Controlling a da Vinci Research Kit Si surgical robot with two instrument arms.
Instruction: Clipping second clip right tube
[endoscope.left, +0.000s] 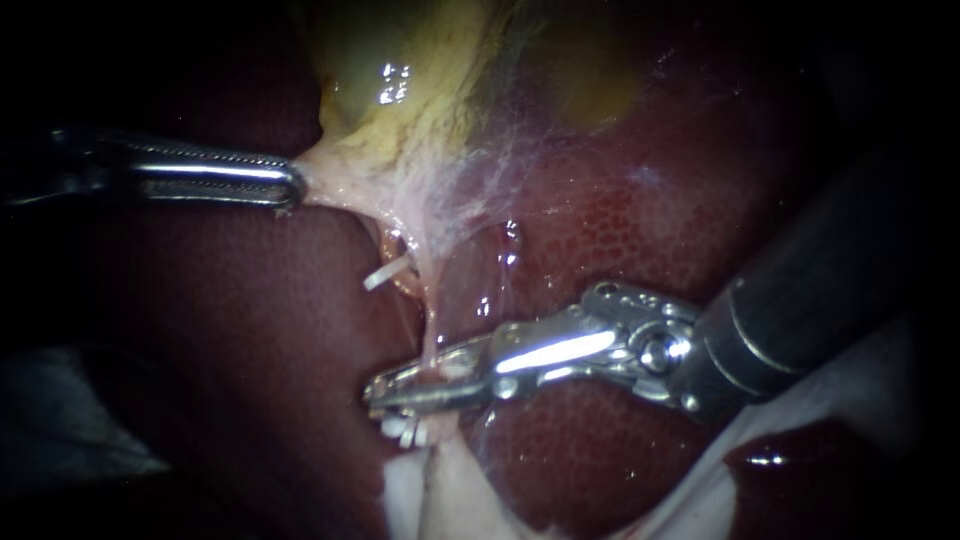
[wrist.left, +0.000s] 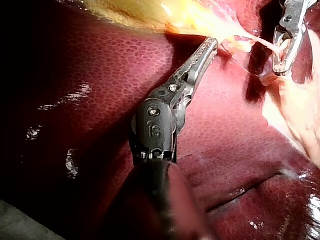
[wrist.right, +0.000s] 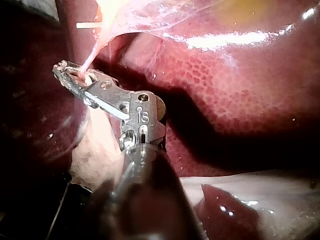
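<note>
My left instrument (endoscope.left: 290, 188) comes in from the left, its jaws shut on the pale edge of the yellowish gallbladder (endoscope.left: 420, 80) and stretching it sideways; the left wrist view shows those jaws (wrist.left: 212, 42) pinching the yellow tissue. A thin pale tube (endoscope.left: 430, 330) runs down from the gallbladder. My right instrument (endoscope.left: 385, 392) lies across its lower end with the jaws shut on the tube, also seen from its wrist (wrist.right: 62, 70). One white clip (endoscope.left: 385, 272) sits higher up beside the tube. More white clip (endoscope.left: 405, 430) ends show just under the jaws.
Dark red liver (endoscope.left: 620, 230) surrounds the tube on both sides. Thin webby membrane (endoscope.left: 500, 170) spreads from the gallbladder over the liver. Pale tissue (endoscope.left: 440, 500) lies below the right jaws, and a pale sheet (endoscope.left: 850, 400) under the right shaft.
</note>
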